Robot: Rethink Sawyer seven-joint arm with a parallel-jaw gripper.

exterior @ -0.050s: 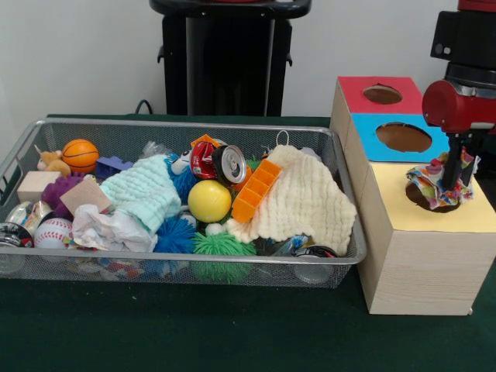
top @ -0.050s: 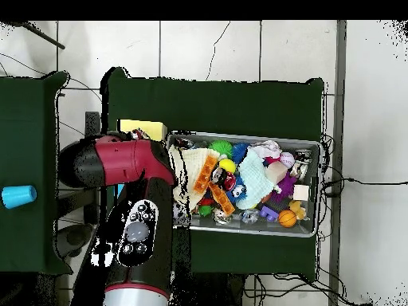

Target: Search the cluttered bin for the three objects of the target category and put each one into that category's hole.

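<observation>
Fabric is going into the hole right now: your end effector (exterior @ -0.050s: 452, 188) is standing over the dark opening in the yellow face of the pale wooden sorting box (exterior @ -0.050s: 422, 263), clenched on a multicoloured patterned cloth scrap (exterior @ -0.050s: 434, 186) that is bunching around the rim of that hole. You are looking at the drop-off step, not the search. The red-topped hole (exterior @ -0.050s: 382, 94) and the blue-topped hole (exterior @ -0.050s: 403, 137) next to it are sitting empty. Next, you are likely needing a release and a straight lift, since the scrap is hanging partly over the edge and may snag instead of falling through. Over in the silver wire-mesh bin (exterior @ -0.050s: 341, 155), a mint green knitted cloth (exterior @ -0.050s: 143, 194) and a cream knitted cloth (exterior @ -0.050s: 306, 201) are lying on top of the clutter, looking like the remaining candidates. Both are spreading across neighbours, so a pinch at a raised fold is looking safest.
</observation>
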